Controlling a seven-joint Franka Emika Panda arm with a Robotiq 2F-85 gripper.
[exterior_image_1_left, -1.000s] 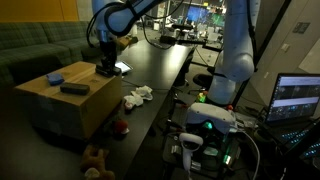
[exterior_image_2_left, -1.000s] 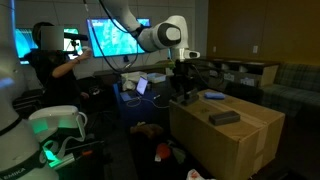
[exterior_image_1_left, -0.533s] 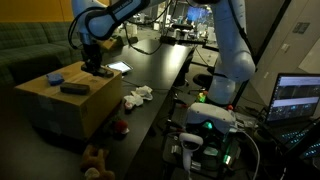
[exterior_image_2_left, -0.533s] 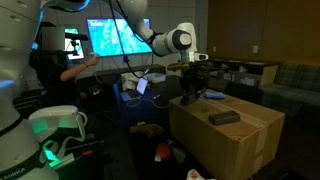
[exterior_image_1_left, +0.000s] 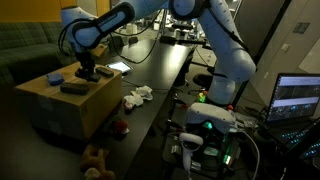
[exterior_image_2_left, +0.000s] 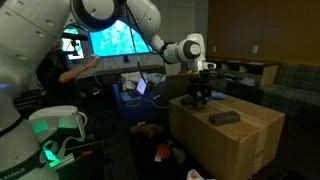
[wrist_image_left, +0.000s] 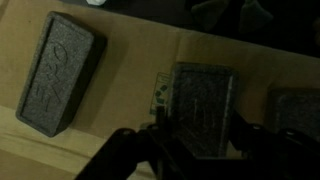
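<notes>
From where I stand, the gripper hangs low over the cardboard box. Its jaws are spread wide, one finger on either side of a dark rectangular block held just above the box top. A longer grey block lies tilted at ten o'clock from it, clear of the fingers. In an exterior view that longer grey block sits at seven o'clock from the gripper, with a small blue thing at nine o'clock. A crumpled white cloth lies on the black table, at four o'clock from the box.
</notes>
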